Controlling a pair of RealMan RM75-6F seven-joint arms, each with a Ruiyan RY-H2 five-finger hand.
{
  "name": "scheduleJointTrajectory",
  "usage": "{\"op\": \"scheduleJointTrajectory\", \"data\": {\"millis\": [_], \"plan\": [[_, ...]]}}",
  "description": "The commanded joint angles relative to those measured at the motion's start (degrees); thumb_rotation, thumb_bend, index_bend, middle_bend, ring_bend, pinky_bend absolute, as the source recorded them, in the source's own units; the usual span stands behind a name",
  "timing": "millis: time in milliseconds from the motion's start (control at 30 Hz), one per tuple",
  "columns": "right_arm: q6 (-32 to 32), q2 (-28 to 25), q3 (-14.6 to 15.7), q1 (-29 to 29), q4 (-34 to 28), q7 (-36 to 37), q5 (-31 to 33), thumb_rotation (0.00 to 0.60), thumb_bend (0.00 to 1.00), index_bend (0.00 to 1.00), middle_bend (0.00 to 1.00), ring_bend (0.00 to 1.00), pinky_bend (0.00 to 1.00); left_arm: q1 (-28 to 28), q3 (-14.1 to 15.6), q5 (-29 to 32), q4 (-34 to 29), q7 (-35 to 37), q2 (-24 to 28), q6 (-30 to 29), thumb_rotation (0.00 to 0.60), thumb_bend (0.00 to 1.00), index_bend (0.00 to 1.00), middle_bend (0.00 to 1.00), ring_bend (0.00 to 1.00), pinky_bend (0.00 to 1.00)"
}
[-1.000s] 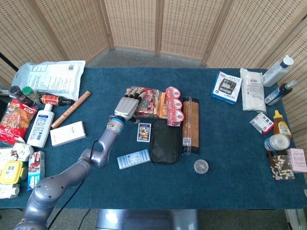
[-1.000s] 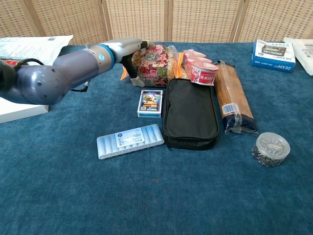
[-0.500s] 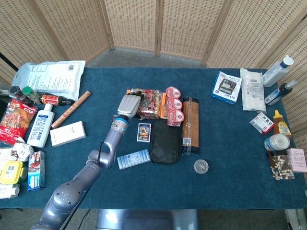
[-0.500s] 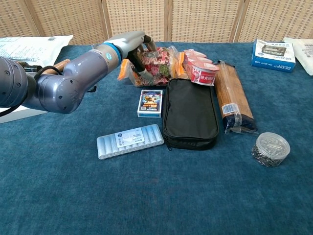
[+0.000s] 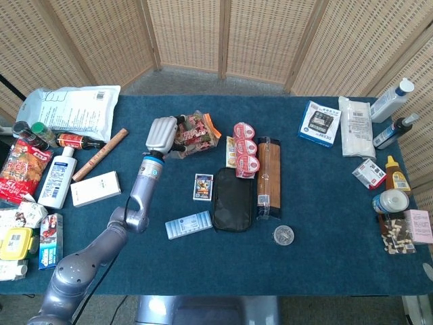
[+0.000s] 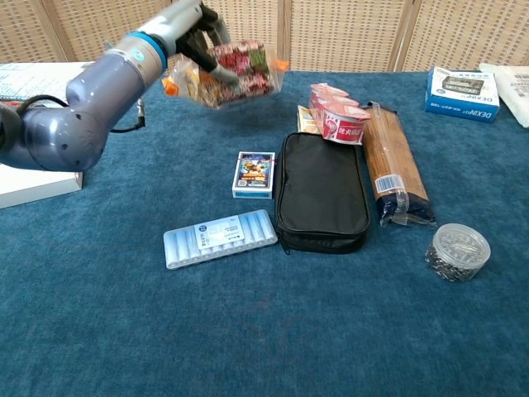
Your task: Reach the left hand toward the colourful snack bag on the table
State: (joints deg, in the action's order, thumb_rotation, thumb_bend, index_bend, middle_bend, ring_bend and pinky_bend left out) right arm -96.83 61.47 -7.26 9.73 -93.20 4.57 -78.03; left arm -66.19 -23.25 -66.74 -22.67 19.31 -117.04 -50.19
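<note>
1. in the head view my grey robotic left hand [image 5: 162, 135] sits at the back-centre of the dark blue cloth-covered table [image 5: 325, 217], with its fingers wrapped round the left end of the colourful crinkly plastic snack bag [image 5: 195, 128].
2. from here the bag lies tilted, its orange corner pointing toward the wicker screen. i cannot tell from this view whether it touches the cloth.
3. right of the bag i see a row of red-lidded small cups [image 5: 245, 147] and a long clear pack of brown noodles [image 5: 268, 176]. the flat black zip pouch [image 5: 233, 199] lies beside that pack.
4. nearer my arm lie a small colourful card box [image 5: 203, 187] and a pale blue ribbed plastic strip [image 5: 189, 224].
5. my right hand shows nowhere in this view.
6. in the chest view the left hand [image 6: 192, 25] is up near the top edge, and its dark fingers [image 6: 201, 59] curl around the snack bag [image 6: 240, 73], so it is gripping the bag.
7. the bag hangs in the air here, clear of the cloth. it is above and behind the card box [image 6: 254, 174] and left of the cups [image 6: 337, 112].
8. the black pouch [image 6: 321, 193] lies in the middle, with the noodle pack [image 6: 395, 164] just beside it on the right.
9. the ribbed strip [image 6: 219, 237] sits in front, and a small round clear jar of dark bits [image 6: 457, 251] sits well off to the right.
10. my right hand is missing from this view too.
</note>
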Motion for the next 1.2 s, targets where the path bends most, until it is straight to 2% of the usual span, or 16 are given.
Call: {"op": "scheduleJointTrajectory", "data": {"millis": [33,367,567,867,1200], "plan": [[0.9,0.6,-0.1,-0.6,0.7,0.6,-0.2,0.6,0.05,0.0,0.0,0.0,0.0,3.3,-0.8,-0.7,-8.4,1.9,5.5,-5.5,0.6,0.24,0.92,0.84,1.0,0.95],[4.3,3.0,-0.2,-3.2,3.8,2.3,-1.5,0.596,0.05,0.0,0.0,0.0,0.0,13.5,-4.3,1.2,-42.5,-4.7,23.9,-15.4,0.6,0.24,0.91,0.83,1.0,0.95],[5.1,3.8,0.0,-4.0,5.2,3.8,-2.5,0.599,0.05,0.0,0.0,0.0,0.0,17.5,-6.0,1.9,-55.4,-8.0,30.6,-19.2,0.6,0.24,0.9,0.83,1.0,0.94],[6.0,5.0,0.4,-4.6,7.5,6.1,-3.4,0.598,0.05,0.0,0.0,0.0,0.0,21.0,-7.5,2.2,-67.0,-9.3,35.9,-22.6,0.6,0.23,0.89,0.82,1.0,0.93],[5.9,5.6,0.8,-4.7,7.9,6.1,-3.7,0.6,0.05,0.0,0.0,0.0,0.0,21.4,-8.0,1.6,-70.1,-8.0,37.0,-23.1,0.6,0.23,0.89,0.82,1.0,0.93]]}}
